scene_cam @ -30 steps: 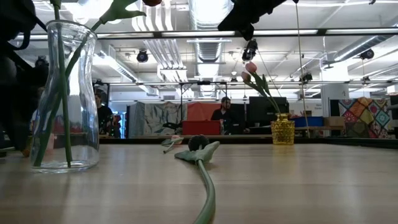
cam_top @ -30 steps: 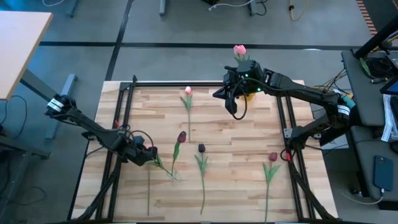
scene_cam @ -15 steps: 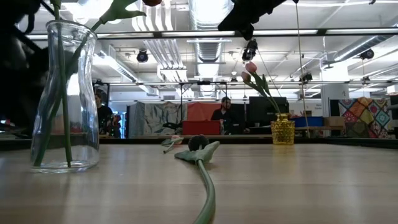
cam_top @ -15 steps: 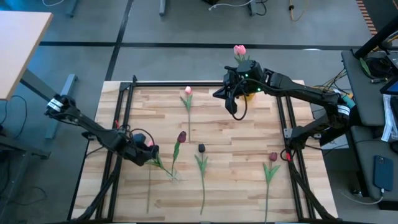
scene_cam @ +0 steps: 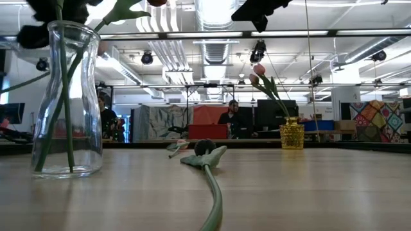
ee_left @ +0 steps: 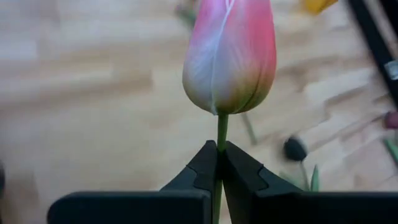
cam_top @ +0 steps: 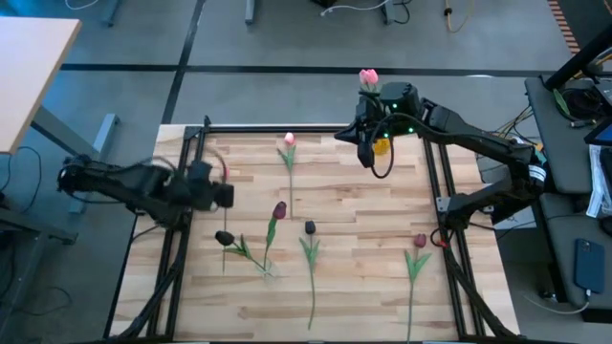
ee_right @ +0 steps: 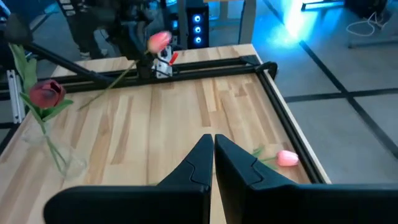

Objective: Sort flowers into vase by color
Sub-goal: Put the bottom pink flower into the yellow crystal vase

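Observation:
My left gripper (cam_top: pixel 222 194) hovers over the table's left edge, shut on a light pink tulip (ee_left: pixel 230 53). A clear glass vase (scene_cam: pixel 67 96) near the front holds one black tulip and one dark maroon tulip (cam_top: pixel 279 210). A yellow vase (cam_top: pixel 382 145) at the far edge holds pink tulips (cam_top: pixel 368 76). My right gripper (ee_right: pixel 213 138) is shut and empty beside the yellow vase. On the table lie a pink tulip (cam_top: pixel 289 140), a dark one (cam_top: pixel 310 227) and a maroon one (cam_top: pixel 419 241). My left gripper pinches the pink tulip's thin green stem (ee_left: pixel 219 138) just below the head, between its two fingertips. The head stands beyond the fingertips, lifted clear of the table. The rest of the stem (ee_right: pixel 112 84) trails away slanting behind the fingers.
A black frame rail (cam_top: pixel 191 162) runs along the table's left and far edges. A second rail (cam_top: pixel 435 182) runs along the right side. A bare strip of wood lies between the glass vase and the yellow vase. People and desks show in the room beyond the table.
My left gripper has risen from the table beside the glass vase and swung toward the far and left edges, taking the pink tulip with it. A dark tulip in the glass vase that it covered now shows. My right gripper has shifted slightly toward the right edge.

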Tool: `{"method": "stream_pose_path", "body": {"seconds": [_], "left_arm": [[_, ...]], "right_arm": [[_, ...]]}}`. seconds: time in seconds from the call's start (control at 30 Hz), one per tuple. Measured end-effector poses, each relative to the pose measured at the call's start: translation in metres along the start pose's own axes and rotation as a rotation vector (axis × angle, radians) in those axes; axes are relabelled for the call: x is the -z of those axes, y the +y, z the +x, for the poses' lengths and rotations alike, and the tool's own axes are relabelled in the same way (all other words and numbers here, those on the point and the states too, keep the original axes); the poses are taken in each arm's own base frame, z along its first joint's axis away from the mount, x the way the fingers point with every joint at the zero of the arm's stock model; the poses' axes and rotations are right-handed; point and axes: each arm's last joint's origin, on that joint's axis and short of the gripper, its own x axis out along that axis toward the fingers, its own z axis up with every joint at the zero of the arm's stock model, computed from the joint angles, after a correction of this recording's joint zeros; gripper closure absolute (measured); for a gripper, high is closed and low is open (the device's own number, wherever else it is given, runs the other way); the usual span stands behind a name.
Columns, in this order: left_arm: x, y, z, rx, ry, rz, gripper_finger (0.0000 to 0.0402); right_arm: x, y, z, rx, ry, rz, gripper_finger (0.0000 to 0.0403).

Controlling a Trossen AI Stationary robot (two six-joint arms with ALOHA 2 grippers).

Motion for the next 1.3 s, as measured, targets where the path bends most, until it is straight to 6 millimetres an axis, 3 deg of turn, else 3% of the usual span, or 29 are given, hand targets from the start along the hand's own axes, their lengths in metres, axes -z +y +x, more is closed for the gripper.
{"method": "stream_pose_path", "body": {"seconds": [0.2,0.37,0.53,0.83,1.07,1.3], "left_arm": [[-0.056,-0.012,0.003,0.168,-0.138,0.191,0.0401],[-0.103,-0.008,0.026,0.273,-0.188,0.350,0.0401],[-0.145,-0.009,0.051,0.491,-0.273,0.454,0.0401],[-0.171,-0.034,0.094,0.760,-0.331,0.570,0.0402],[-0.199,-0.059,0.092,0.866,-0.369,0.648,0.0402],[-0.217,-0.075,0.093,0.929,-0.363,0.686,0.0402]], "right_arm": [[0.000,0.000,0.001,-0.001,0.002,0.046,0.0394],[0.001,-0.001,0.004,0.017,0.005,0.098,0.0394],[0.000,-0.002,0.006,0.007,-0.016,0.135,0.0393],[0.000,0.000,0.045,-0.039,-0.087,0.230,0.0380],[0.001,-0.003,0.077,0.019,-0.125,0.329,0.0313],[-0.010,-0.009,0.086,0.081,-0.210,0.326,0.0281]]}}
